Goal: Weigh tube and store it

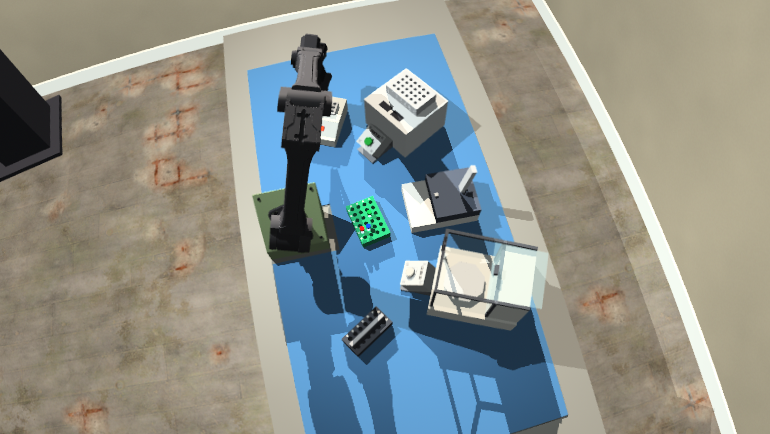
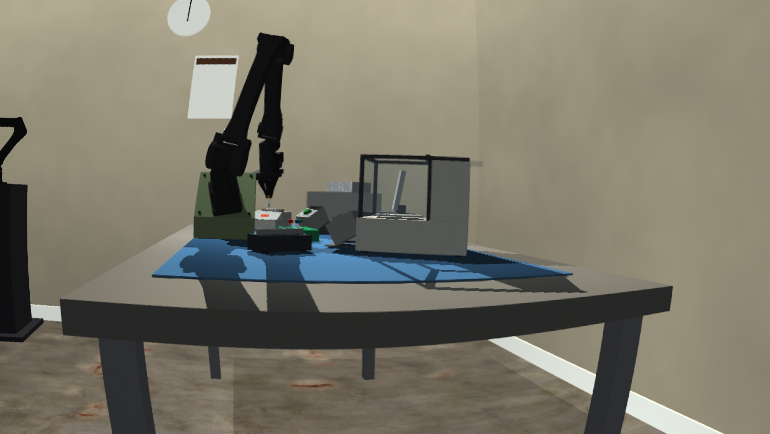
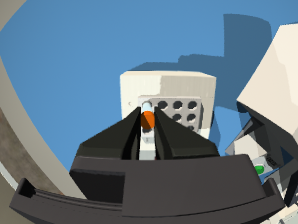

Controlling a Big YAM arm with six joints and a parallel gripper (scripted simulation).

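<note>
My gripper is shut on tube A by its orange cap. The clear tube body points down at the dry block. In the wrist view its lower end lines up with the leftmost bore of the farthest row; whether the tip is inside the bore I cannot tell. The balance has its door pane slid back, so its top is open. Its pan looks empty. No lit green lamp is visible on it.
The green tube rack holds tubes with red and blue caps. The mixer stands right of the dry block. The spectrophotometer has its lid up. The dark magnet block stands nearer the front left in the top view.
</note>
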